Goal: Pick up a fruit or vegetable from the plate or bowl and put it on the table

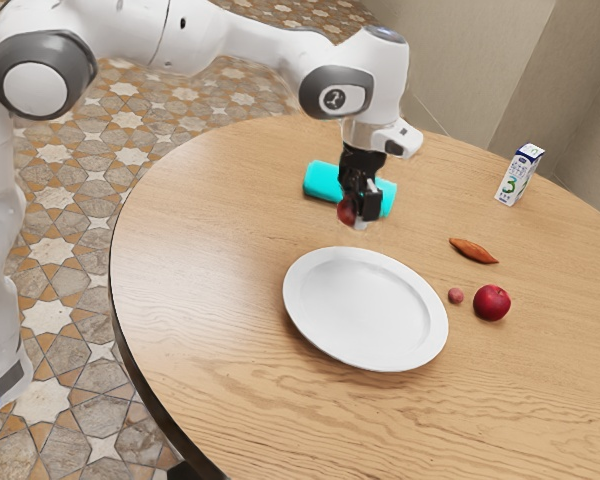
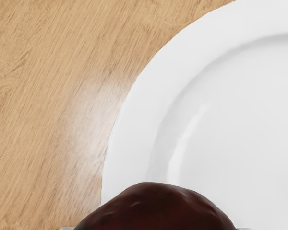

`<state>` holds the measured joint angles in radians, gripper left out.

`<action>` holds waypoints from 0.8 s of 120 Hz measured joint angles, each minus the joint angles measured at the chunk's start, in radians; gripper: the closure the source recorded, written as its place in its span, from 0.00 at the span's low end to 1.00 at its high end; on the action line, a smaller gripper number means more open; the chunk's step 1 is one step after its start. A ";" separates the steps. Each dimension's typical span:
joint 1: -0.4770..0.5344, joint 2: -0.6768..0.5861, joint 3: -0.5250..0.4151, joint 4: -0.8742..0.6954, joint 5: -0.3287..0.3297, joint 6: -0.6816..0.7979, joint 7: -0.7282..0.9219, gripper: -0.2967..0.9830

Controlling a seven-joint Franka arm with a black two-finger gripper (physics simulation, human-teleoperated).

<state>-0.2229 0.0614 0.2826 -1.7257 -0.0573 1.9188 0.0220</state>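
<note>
Fingers (image 1: 360, 210): parted just as wide as the fruit, with 1 on each side, holding it tight.
Dark red fruit (image 1: 346, 211): up in the air in that grip, near the plate's rim. I can't tell if it is right over the rim.
Plate (image 1: 366, 308): flat on the desk (image 1: 200, 290), under or beside the fruit.
Blue roll (image 1: 323, 182): lying close by, so steer around it.
Step now: I think the picking up is done and the carrying is on.
Next move: go in past the rim, come down softly to the plate, then let go gently so it won't roll.
</note>
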 joint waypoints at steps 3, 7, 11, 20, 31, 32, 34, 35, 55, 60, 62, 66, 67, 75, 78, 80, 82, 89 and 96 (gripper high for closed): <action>0.005 -0.002 0.023 0.004 0.001 -0.008 0.002 0.53; 0.015 -0.004 0.049 0.007 0.002 -0.018 0.004 0.53; 0.027 -0.006 0.069 0.009 0.002 -0.026 0.006 0.53; 0.050 -0.006 0.097 0.010 0.003 -0.039 0.010 0.54; 0.037 -0.003 0.137 0.008 0.003 -0.050 0.015 0.54; 0.035 -0.003 0.141 0.008 0.003 -0.051 0.016 0.54; 0.031 -0.002 0.147 0.008 0.003 -0.052 0.017 0.54; 0.028 -0.002 0.151 0.008 0.003 -0.053 0.017 0.54; 0.006 0.004 0.199 0.002 0.002 -0.061 0.027 0.54; 0.008 0.005 0.206 0.002 0.001 -0.062 0.029 0.53; 0.010 0.005 0.207 0.002 0.001 -0.063 0.029 0.53; 0.013 0.006 0.209 0.002 -0.001 -0.064 0.032 0.47; 0.013 0.006 0.209 0.002 -0.001 -0.064 0.033 0.45; 0.016 0.006 0.211 0.002 -0.008 -0.064 0.043 0.37; 0.015 0.006 0.211 0.001 -0.010 -0.063 0.046 0.35; 0.014 0.006 0.211 0.001 -0.012 -0.063 0.048 0.33; 0.013 0.006 0.211 0.001 -0.013 -0.062 0.050 0.32; 0.008 0.010 0.211 0.000 -0.015 -0.058 0.056 0.29; 0.002 0.013 0.211 0.000 -0.016 -0.053 0.061 0.27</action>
<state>-0.2213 0.0747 0.4939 -1.7259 -0.0732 1.8659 0.0829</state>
